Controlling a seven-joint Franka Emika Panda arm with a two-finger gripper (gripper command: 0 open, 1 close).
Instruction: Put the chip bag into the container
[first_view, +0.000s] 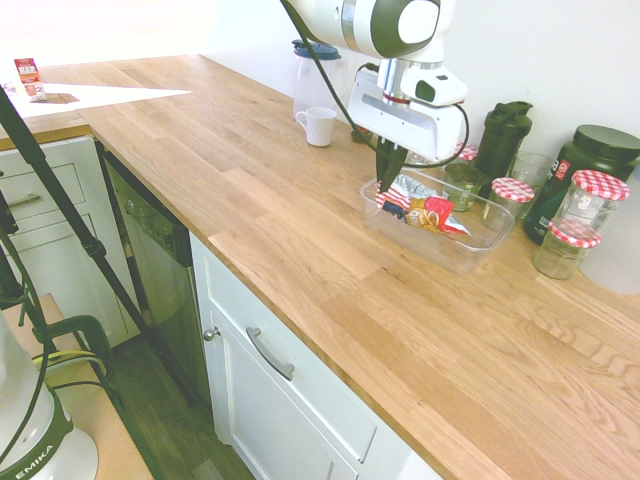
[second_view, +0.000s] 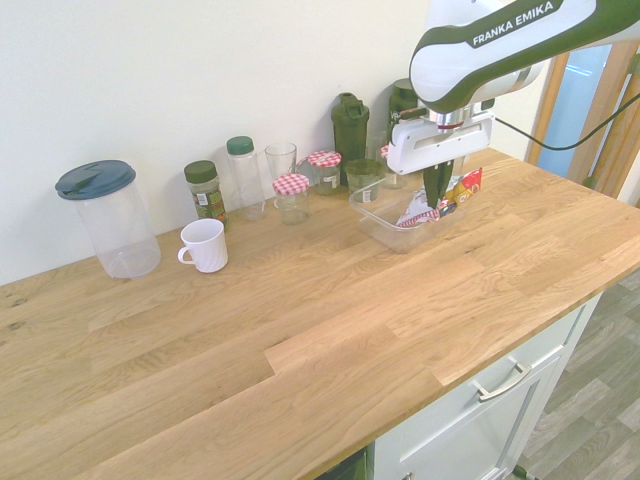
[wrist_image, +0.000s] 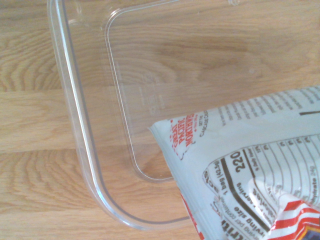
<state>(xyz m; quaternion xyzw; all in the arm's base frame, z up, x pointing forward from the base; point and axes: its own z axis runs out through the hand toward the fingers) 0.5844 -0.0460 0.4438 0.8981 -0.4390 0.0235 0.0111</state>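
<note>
Fingers (second_view: 436, 203) closed on the chip bag (first_view: 432, 214), inside the container's outline.
I judge the carry nearly finished: as I see it in the first exterior view, the bag sits low over the clear container (first_view: 482, 264), with the white mug (first_view: 318, 126) toward ten o'clock from the tub and a red-checked-lid jar (first_view: 563, 252) near three o'clock on the worktop (first_view: 300, 265). I can't tell whether the bag touches the tub's floor. What remains for me is to settle it, let go and lift clear without catching the rim.
</note>
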